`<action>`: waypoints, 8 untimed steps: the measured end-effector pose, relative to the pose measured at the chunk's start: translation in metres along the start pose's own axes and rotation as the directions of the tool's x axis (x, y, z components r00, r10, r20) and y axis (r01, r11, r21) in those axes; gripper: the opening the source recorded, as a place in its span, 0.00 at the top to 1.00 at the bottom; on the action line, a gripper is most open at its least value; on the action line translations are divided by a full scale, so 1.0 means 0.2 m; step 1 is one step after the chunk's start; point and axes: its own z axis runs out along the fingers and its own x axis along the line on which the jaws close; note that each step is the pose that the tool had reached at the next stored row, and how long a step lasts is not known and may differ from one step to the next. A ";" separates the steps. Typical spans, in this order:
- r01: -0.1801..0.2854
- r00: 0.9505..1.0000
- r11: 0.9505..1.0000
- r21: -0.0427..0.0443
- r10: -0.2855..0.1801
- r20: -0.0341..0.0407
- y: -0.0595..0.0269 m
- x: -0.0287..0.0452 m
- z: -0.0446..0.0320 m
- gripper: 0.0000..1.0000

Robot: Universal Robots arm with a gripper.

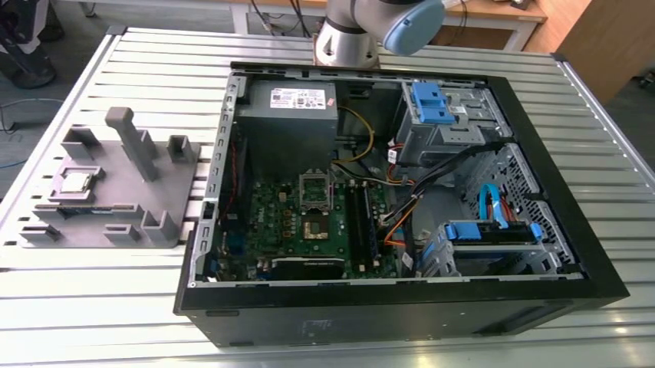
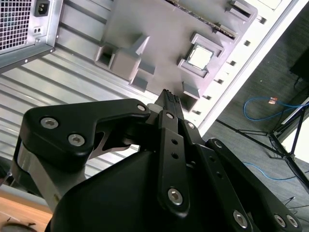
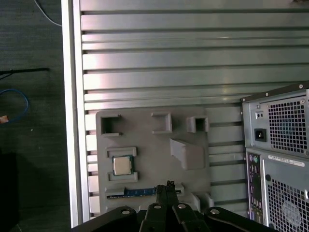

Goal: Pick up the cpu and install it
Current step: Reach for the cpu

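Nothing done yet, as I judge it. The cpu (image 1: 78,182) sits in its recess near the holder (image 1: 174,180) edge at the exterior view's left, outside the case (image 1: 573,230). The gripper (image 2: 167,93) is closed and empty, hovering off the holder, clear of the cpu. Pick-up and install are both left.

pincer (image 2: 170,95), fingers together, hangs apart from the cpu (image 2: 201,57) seated in the grey holder (image 2: 145,19).

Exterior view: set high, off the arm, angled down on the slatted worktop (image 1: 153,61); open computer case (image 1: 409,307) central, grey parts tray (image 1: 169,192) at the exterior view's left. Both wrist views: well above, facing down past the jaws. Shared by all three: tray, case.
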 end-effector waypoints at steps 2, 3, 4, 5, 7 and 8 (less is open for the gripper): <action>0.000 1.000 1.000 0.000 0.000 0.000 0.000 0.004 0.000 0.89; 0.000 1.000 1.000 0.000 0.000 0.000 -0.001 0.007 0.000 0.89; 0.000 1.000 1.000 0.000 0.000 0.000 -0.001 0.009 -0.001 0.89; 0.000 1.000 1.000 0.000 0.000 0.001 -0.001 0.012 -0.001 0.89; 0.000 1.000 1.000 0.000 0.000 0.001 -0.001 0.016 -0.001 0.89; 0.000 1.000 1.000 0.000 0.000 0.001 -0.001 0.019 -0.001 0.89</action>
